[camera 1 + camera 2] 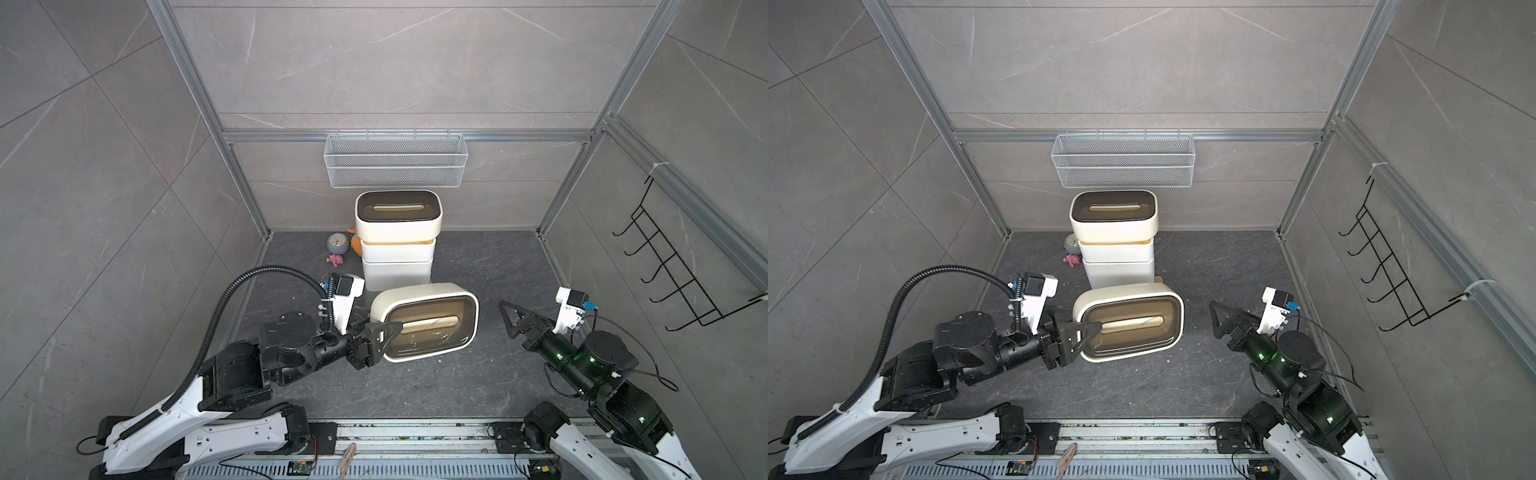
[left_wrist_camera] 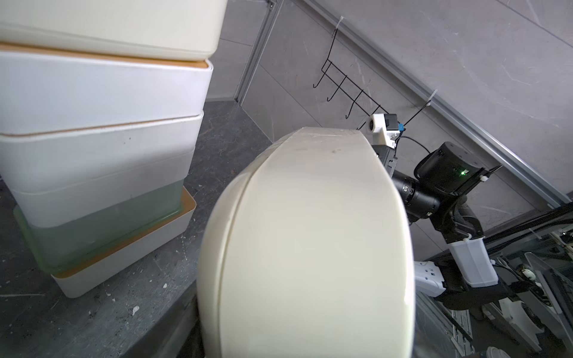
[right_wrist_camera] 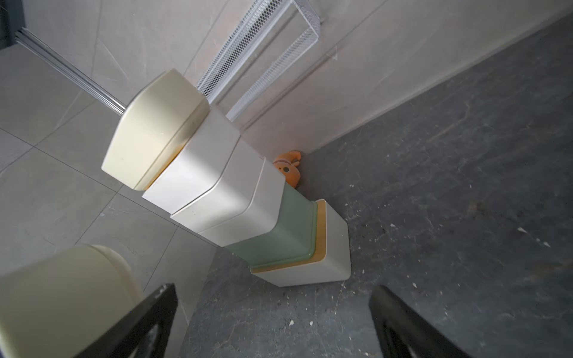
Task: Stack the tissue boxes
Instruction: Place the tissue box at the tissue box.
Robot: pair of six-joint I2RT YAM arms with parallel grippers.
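Near the middle of the table stands a stack of tissue boxes: a white box with a bamboo lid [image 3: 331, 248] at the bottom, a mint green one [image 3: 279, 229], two white ones [image 1: 397, 262], and a rounded cream box with a dark-brown slotted lid [image 1: 398, 216] on top. My left gripper [image 1: 390, 332] is shut on the left end of a second cream tissue box [image 1: 428, 320], held tilted in the air in front of the stack; this box fills the left wrist view [image 2: 307, 248]. My right gripper [image 1: 509, 320] hangs open to the right of that box, apart from it, with only floor between its fingers [image 3: 390, 310].
A white wire mesh basket [image 1: 395, 160] hangs on the back wall above the stack. An orange fish toy [image 3: 290, 169], a small grey clock [image 1: 336, 242] and a pink toy [image 1: 336, 259] lie left of the stack. A black wire hook rack [image 1: 681, 266] is on the right wall.
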